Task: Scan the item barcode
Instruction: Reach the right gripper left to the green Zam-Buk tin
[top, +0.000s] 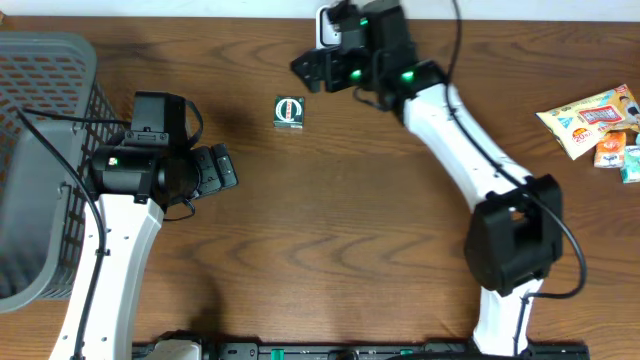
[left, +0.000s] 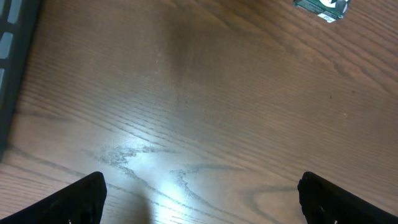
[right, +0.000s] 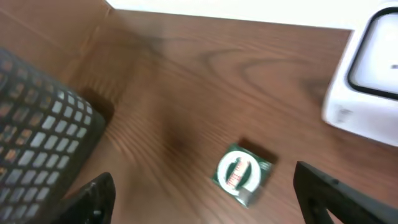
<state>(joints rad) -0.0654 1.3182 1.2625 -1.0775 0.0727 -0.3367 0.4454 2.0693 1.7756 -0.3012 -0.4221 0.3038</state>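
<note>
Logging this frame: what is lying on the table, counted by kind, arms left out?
Green box: 1
White device: 1
Grey basket: 1
Snack packets: 3 in view, at the table's right edge, one cut off by the frame
Total: 6

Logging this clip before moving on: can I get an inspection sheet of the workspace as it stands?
Surface: brown wood-grain table, no spills seen.
Job's things: small green square box with white oval label, lying flat, untouched; white box-shaped device with dark window at the far edge, probably the scanner.
Clutter: colourful snack packets at the right edge.
Grippers: left tool open, empty; right tool open, empty, near the box.
Cables: black cables along both arms, none visibly snagged.
Surroundings: grey mesh basket at left.
</note>
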